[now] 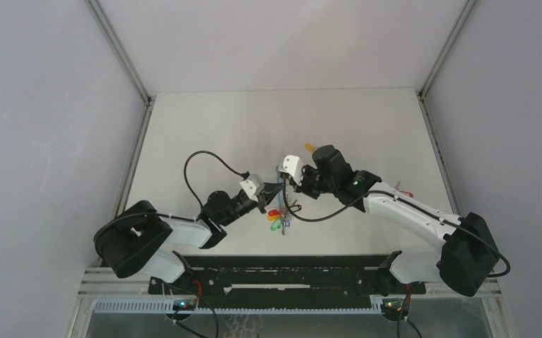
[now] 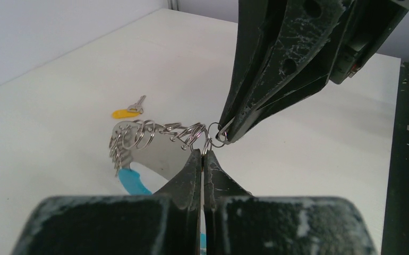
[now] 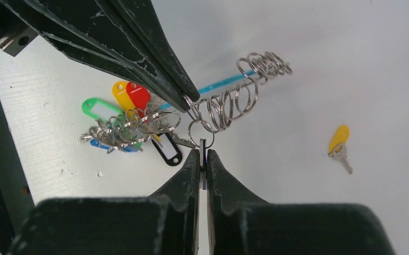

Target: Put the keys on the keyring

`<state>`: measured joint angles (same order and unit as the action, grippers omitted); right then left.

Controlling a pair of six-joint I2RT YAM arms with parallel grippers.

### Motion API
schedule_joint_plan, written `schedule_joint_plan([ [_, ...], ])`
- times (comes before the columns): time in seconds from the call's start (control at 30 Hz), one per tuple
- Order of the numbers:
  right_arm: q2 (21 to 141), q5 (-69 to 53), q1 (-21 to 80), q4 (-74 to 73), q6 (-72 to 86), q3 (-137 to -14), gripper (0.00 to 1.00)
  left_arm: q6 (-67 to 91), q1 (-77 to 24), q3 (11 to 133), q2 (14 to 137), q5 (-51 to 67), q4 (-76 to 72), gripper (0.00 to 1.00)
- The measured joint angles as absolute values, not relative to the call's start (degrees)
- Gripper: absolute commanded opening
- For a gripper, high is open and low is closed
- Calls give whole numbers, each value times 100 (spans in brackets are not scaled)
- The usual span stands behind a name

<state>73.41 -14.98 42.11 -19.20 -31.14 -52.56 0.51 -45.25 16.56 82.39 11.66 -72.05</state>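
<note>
The keyring lies between the arms at mid-table: coloured tags, a string of silver wire rings and a light-blue band. My left gripper is shut on the wire loop at the end of the ring string, lifting it. My right gripper is shut on a thin flat key piece seen edge-on, and its small ring touches the string beside the left fingertips. A loose yellow-tagged key lies flat on the table farther back. A black tag rests by the bunch.
Both arms meet tip to tip at the centre. A small red thing shows by the right forearm. A black rail runs along the near table edge. Grey walls enclose the white table.
</note>
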Motion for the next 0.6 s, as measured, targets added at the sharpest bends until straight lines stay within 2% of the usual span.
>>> schedule_joint_plan([
  [0.4, 7437, -1540, 4163, -1549, -2867, -5170, 0, 338, -4536, 1568, 8252, 915, -7373, 1],
  [0.6, 7432, -1483, 4248, -1850, -3098, -5553, 0, 290, -4519, 1568, 8261, 910, -7513, 15],
])
